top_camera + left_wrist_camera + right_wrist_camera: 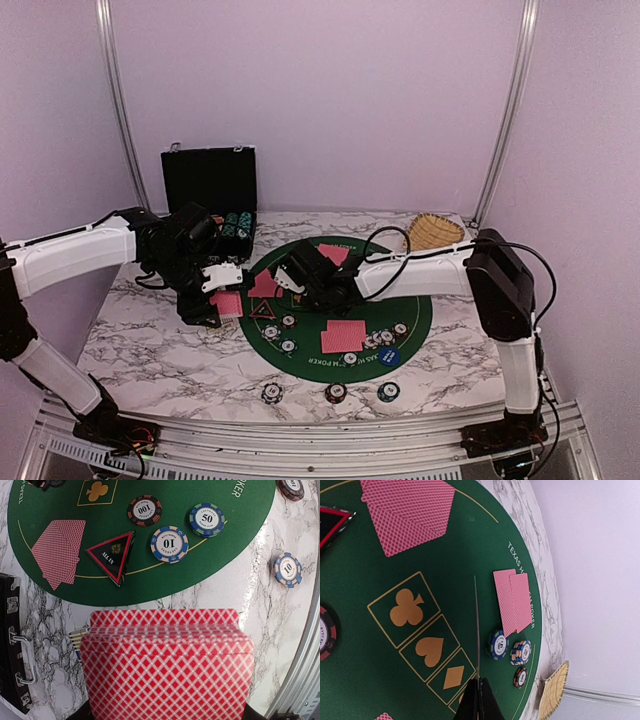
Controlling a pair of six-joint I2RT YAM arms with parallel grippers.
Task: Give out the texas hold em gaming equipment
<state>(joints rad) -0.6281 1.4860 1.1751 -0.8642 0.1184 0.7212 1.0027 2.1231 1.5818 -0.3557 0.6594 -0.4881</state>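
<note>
The left hand (220, 300) was clamped on a thick deck (167, 665) of red-backed cards with a white lattice print, their edges slightly stepped. Ahead of it to the left, on the green mat (150, 582), lay one small fan of cards (57, 550). Next to that lay one black triangle marker (112, 555), edged in red and lettered ALL IN. Straight ahead lay three striped-edge chips: a black-red 100 chip (144, 510), a blue 10 chip (169, 543) and a teal 50 chip (206, 519). Off to that hand's right, a second 10 chip (287, 570) lay on the marble surface (225, 597).

The right hand (479, 695) was pressed together on a single card (476, 630), seen edge-on as a thin line jutting forward. Ahead and to its right lay a pair of cards (515, 602), overlapping. Closer in on that side were a blue chip (498, 644), a short stack (521, 652) of blue-and-cream chips and a red-black chip (520, 676).
</note>
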